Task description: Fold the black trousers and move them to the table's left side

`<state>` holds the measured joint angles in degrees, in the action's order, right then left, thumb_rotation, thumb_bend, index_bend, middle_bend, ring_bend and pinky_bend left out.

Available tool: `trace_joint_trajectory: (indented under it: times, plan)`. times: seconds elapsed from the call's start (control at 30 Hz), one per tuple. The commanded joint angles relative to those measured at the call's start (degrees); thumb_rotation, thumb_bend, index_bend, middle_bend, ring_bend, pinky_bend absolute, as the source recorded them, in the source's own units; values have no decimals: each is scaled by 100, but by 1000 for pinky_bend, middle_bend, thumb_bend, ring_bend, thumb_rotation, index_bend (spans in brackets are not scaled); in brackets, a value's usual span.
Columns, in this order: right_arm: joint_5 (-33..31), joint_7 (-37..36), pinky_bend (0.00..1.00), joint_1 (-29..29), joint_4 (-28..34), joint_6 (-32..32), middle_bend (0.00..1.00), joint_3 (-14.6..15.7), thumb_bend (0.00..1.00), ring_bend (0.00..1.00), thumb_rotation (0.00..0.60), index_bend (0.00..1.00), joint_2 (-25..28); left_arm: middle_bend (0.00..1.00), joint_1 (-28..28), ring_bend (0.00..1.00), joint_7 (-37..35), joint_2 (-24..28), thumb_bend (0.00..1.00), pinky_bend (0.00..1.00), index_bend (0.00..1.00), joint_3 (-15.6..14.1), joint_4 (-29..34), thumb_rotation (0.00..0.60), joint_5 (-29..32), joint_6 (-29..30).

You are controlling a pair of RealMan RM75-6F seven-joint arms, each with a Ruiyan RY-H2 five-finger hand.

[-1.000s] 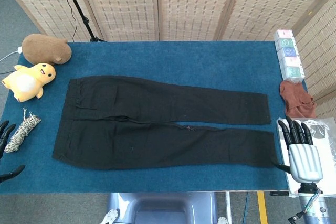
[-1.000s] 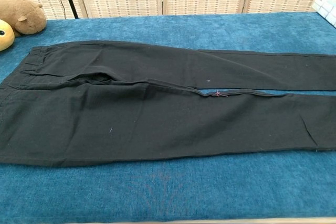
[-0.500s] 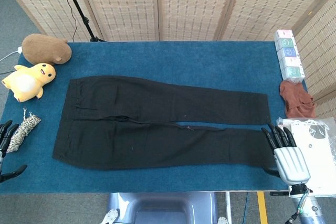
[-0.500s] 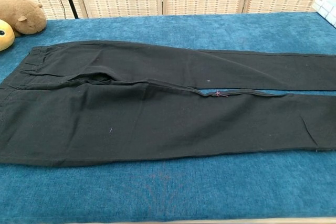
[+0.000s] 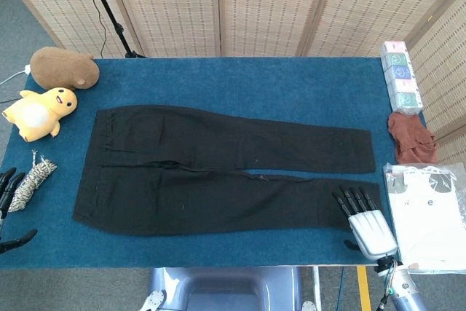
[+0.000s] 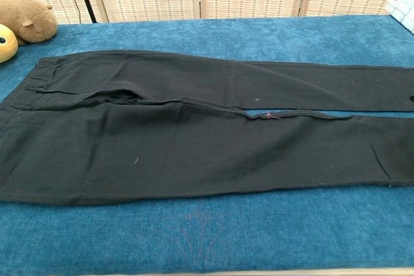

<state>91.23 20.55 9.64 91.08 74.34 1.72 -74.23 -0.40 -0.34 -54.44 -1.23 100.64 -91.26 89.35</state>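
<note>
Two spread-fingered hands: right (image 5: 368, 222) over flat black cotton trousers' (image 5: 218, 172) hem, left (image 5: 9, 209) empty at blue-clothed bench (image 5: 291, 85) edge.

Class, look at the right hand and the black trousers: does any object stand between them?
Nothing visible does. The right hand, fingers spread, is at the cuff of the near leg of the flat black trousers on the blue table.

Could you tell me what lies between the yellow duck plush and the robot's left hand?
In the head view, a coiled rope bundle lies on the table between the yellow duck plush and the left hand.
</note>
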Motion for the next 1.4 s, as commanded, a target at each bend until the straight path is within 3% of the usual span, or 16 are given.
trace_joint_trajectory:
  times: [0.03, 0.57, 1.1, 1.17, 1.33, 1.4]
  plan:
    - [50, -27, 0, 37, -327, 48, 0, -38, 0, 0, 600, 0, -240, 0, -4, 0, -20, 12, 0, 0, 0, 2, 3, 600, 10, -13]
    - [-225, -100, 0, 154, -1676, -215, 0, -100, 0, 0, 600, 0, -1049, 0, -14, 0, -111, 64, 0, 0, 0, -11, 21, 600, 12, -62]
    - [-259, -234, 0, 159, -2279, -29, 0, -165, 1, 0, 600, 49, -1420, 0, 7, 0, -299, 130, 0, 0, 0, -4, 9, 600, 21, -27]
    - [-267, -248, 0, 159, -2303, -1, 0, -179, 35, 0, 600, 76, -1439, 0, 6, 0, -317, 137, 0, 0, 0, -7, 9, 600, 23, -35]
    - [-243, -320, 0, 159, -2359, 82, 0, -190, 246, 0, 600, 99, -1480, 0, 2, 0, -334, 144, 0, 0, 0, -10, 10, 600, 20, -48]
    - [-229, -358, 0, 158, -2391, 128, 0, -198, 277, 0, 600, 101, -1497, 0, 4, 0, -344, 149, 0, 0, 0, -10, 12, 600, 20, -44]
